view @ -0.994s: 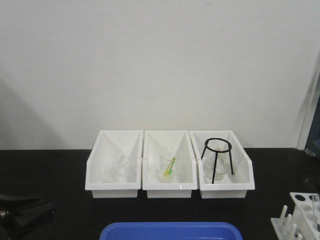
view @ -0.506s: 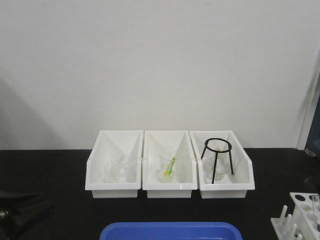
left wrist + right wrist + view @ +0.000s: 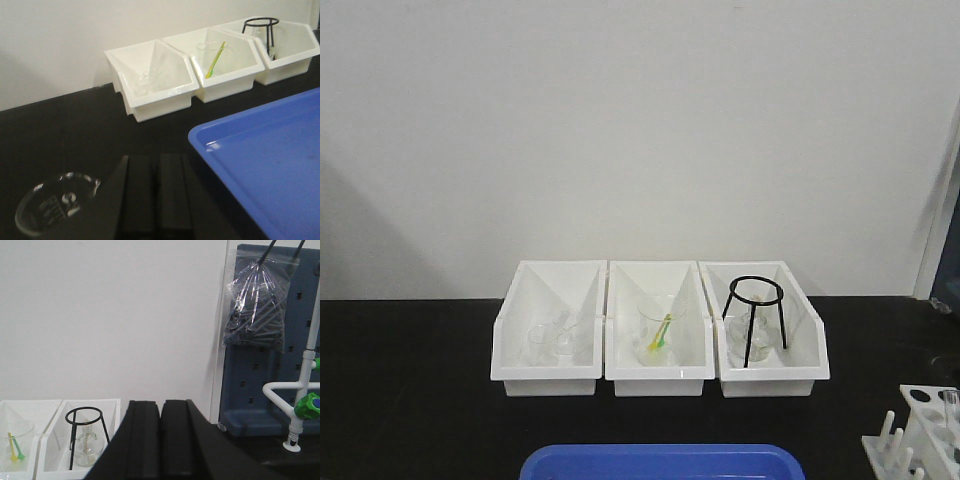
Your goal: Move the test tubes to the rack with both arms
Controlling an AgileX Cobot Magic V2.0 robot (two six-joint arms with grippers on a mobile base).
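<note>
Lying apart from the rack [image 3: 925, 432], left gripper [image 3: 156, 192] and right gripper [image 3: 161, 440] are both clenched empty.

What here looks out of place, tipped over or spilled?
Nothing: a glass beaker stands upright on the black table, beside the left gripper. Nothing looks spilled. The three white bins stand in an even row.
</note>
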